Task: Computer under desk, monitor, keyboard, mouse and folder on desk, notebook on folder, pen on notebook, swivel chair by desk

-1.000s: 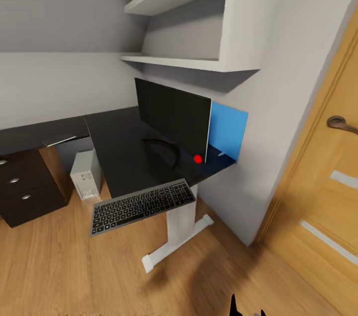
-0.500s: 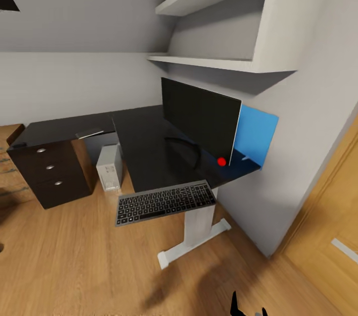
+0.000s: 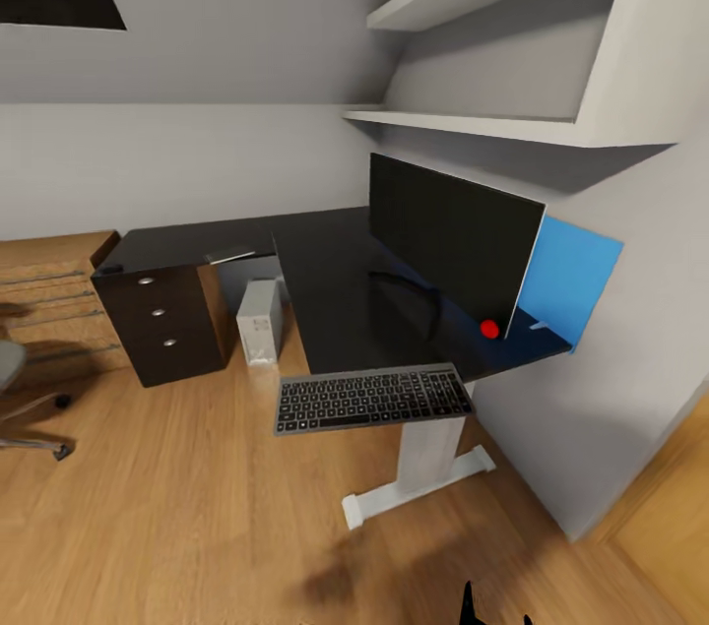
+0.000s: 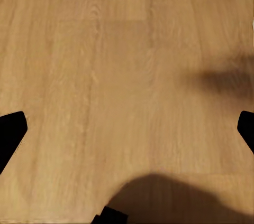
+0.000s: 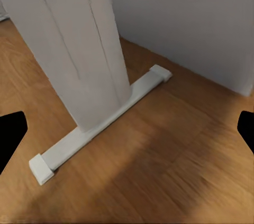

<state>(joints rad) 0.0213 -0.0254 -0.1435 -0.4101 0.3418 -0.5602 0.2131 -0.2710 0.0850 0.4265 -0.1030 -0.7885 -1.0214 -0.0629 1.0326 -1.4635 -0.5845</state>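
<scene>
Both end effectors, left [image 4: 127,129] and right [image 5: 127,129], hang spread wide with nothing held, while the monitor [image 3: 453,246] stands on the desk [image 3: 335,281], the keyboard [image 3: 371,399] overhangs its front edge, and a blue panel [image 3: 571,276] leans behind against the wall.

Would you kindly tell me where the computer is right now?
In the head view, the computer stands on the wooden floor under the desk, between the dark drawers and the keyboard, left of the monitor.
</scene>
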